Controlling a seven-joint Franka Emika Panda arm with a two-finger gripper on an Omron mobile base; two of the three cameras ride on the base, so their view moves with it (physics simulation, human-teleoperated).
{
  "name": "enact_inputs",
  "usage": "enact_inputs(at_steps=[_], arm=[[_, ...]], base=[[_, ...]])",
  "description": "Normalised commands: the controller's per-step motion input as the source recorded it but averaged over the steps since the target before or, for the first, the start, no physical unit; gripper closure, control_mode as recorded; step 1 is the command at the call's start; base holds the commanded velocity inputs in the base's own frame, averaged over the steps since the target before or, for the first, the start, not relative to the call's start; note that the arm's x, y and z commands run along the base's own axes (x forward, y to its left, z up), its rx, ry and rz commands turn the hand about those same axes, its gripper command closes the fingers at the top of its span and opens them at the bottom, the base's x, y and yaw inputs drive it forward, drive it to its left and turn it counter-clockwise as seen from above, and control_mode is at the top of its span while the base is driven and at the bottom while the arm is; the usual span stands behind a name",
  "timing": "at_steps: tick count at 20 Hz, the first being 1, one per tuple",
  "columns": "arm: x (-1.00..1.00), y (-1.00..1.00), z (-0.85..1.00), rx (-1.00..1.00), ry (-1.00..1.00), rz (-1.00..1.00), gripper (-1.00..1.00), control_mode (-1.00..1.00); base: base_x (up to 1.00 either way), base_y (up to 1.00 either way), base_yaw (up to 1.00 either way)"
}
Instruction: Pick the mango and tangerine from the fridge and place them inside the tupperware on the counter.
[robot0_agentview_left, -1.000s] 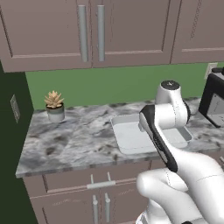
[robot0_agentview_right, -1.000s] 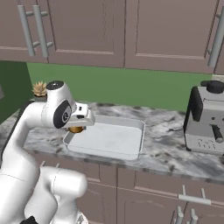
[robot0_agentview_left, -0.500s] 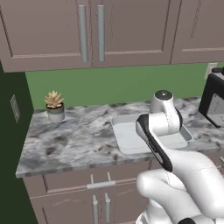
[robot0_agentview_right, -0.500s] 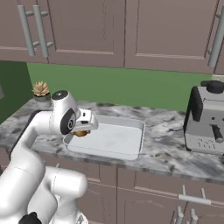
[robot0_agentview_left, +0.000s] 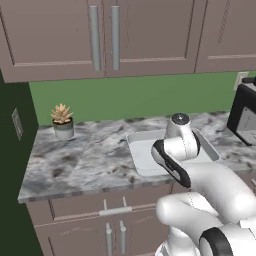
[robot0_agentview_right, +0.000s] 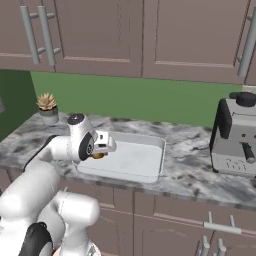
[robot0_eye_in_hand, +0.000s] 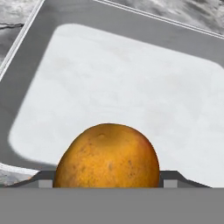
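A: What do we find, going left to right along the counter (robot0_agentview_left: 90, 160)?

B: First a small potted succulent (robot0_agentview_left: 62, 120) at the left end by the green wall. Next, the tupperware (robot0_agentview_right: 150, 170), pale and shallow, its floor bare. Far right, a silver coffee machine (robot0_agentview_right: 235, 135).

A: And our gripper (robot0_agentview_right: 100, 152)?

B: It hangs over the tupperware's left end. We see its jaws about half parted and closed on the mango (robot0_eye_in_hand: 107, 157), orange-yellow and speckled, held between the tips above the container's floor without touching it.

A: The upper cabinets (robot0_agentview_left: 100, 37)?

B: Closed, above us.
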Motion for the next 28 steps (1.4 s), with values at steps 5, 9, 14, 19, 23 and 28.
enact_inputs(at_steps=[5,9,14,19,23,28], arm=[[0.51,-0.08,-0.28,0.0,0.0,0.0,1.0,-1.0],[0.54,-0.1,-0.28,0.0,0.0,0.0,1.0,-1.0],[0.53,-0.04,-0.36,0.0,0.05,0.0,1.0,-1.0],[0.3,0.0,-0.32,0.0,0.05,0.0,-1.0,-1.0],[0.0,0.0,0.03,0.0,-0.07,0.0,-1.0,-1.0],[-0.15,-0.09,0.48,0.0,-0.27,0.0,-1.0,-1.0]], base=[[0.0,0.0,0.0],[0.0,0.0,0.0],[0.0,0.0,0.0],[0.0,0.0,0.0],[0.0,0.0,0.0],[0.0,0.0,0.0]])
